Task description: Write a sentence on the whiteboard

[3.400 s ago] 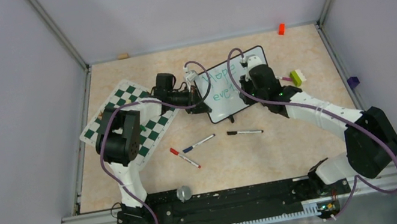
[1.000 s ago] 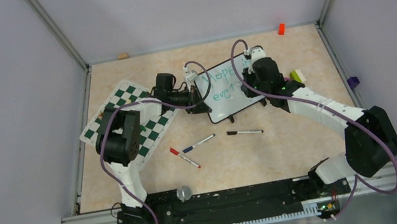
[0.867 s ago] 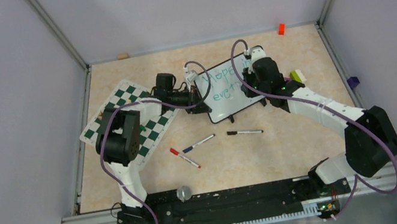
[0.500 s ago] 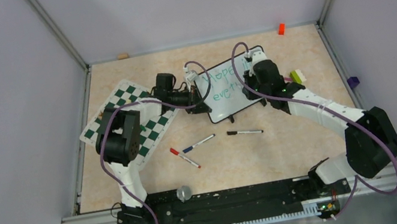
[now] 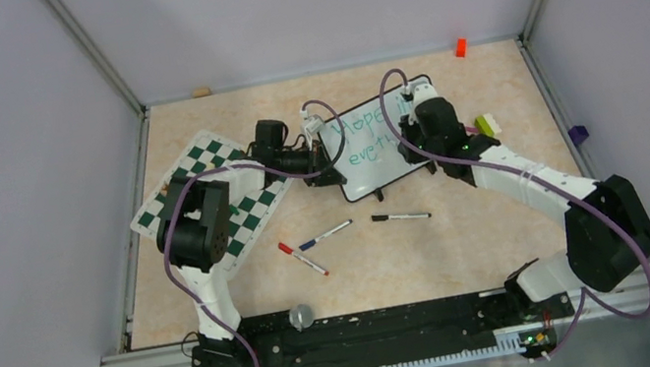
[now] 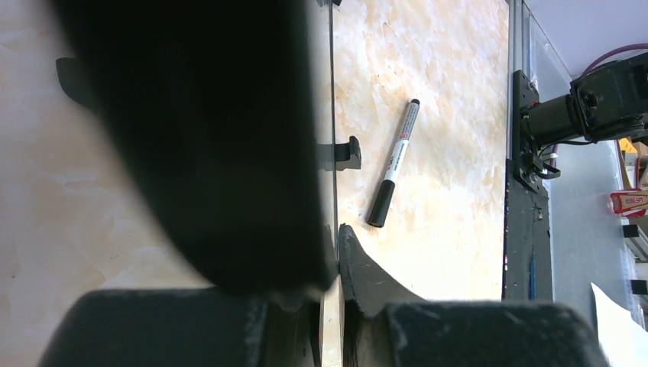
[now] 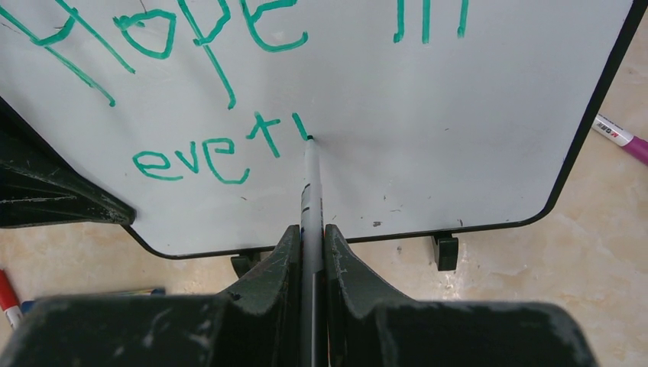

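The sentence [image 7: 216,74] is in green marker ink: the top line reads "Hope in", and below it stands "eve", followed by a cross-shaped letter that could be a t or an unfinished r, and then one short upright stroke. No third line shows. The whiteboard [image 7: 428,122] is white with a thin black frame and rounded corners, a few faint dark specks near its lower edge, and two small black feet [image 7: 445,249] under that edge. In the top view the whiteboard [image 5: 381,166] lies tilted on the beige desk [image 5: 472,249], toward the far middle, just right of the green-and-white chessboard mat [image 5: 199,170]. The right end effector [image 7: 311,233] is clenched on a slim white marker [image 7: 309,191], whose tip touches the board at the bottom of that last short stroke. The left end effector [image 6: 335,264] pinches the board's left edge, one finger on each face of the thin panel. A black marker [image 6: 393,164] lies on the desk near the board's lower edge; it carries a small red and dark label too small to read. A purple marker [image 7: 620,138] lies off the board's right side, and the print on its white band looks like "OER", though I cannot read it with certainty.
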`<act>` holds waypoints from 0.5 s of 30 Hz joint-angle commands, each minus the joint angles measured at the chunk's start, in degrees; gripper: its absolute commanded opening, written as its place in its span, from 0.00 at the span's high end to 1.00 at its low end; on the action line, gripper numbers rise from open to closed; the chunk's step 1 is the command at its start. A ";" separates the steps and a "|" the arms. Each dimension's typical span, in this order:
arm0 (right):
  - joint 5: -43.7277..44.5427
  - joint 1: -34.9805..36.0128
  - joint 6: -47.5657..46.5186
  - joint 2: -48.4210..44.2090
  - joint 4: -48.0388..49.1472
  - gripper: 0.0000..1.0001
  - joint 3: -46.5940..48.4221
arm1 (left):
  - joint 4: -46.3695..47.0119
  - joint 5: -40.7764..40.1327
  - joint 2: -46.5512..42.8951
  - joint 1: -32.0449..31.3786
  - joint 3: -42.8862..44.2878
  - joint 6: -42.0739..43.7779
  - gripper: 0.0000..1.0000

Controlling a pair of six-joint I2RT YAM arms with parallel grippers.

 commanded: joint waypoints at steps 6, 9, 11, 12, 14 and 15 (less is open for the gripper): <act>1.09 -1.23 -0.83 1.59 0.13 1.00 6.03 | -1.59 0.04 -0.49 -1.30 0.26 2.97 1.00; 0.95 -1.27 -0.82 1.64 0.10 1.00 5.97 | -1.60 -0.01 -0.55 -1.36 0.33 2.97 1.00; 0.80 -1.22 -0.87 1.59 0.06 1.00 5.58 | -1.63 0.06 -0.43 -1.35 0.33 2.97 1.00; 0.76 -1.25 -0.89 1.53 0.08 1.00 5.13 | -1.63 0.04 -0.48 -1.25 0.34 2.98 1.00; 0.61 -1.24 -0.72 1.30 0.07 1.00 4.20 | -1.63 0.02 -0.39 -1.31 0.35 2.98 1.00; 0.61 -1.23 -0.69 1.06 0.15 1.00 3.40 | -1.56 0.03 -0.41 -1.33 0.35 2.98 1.00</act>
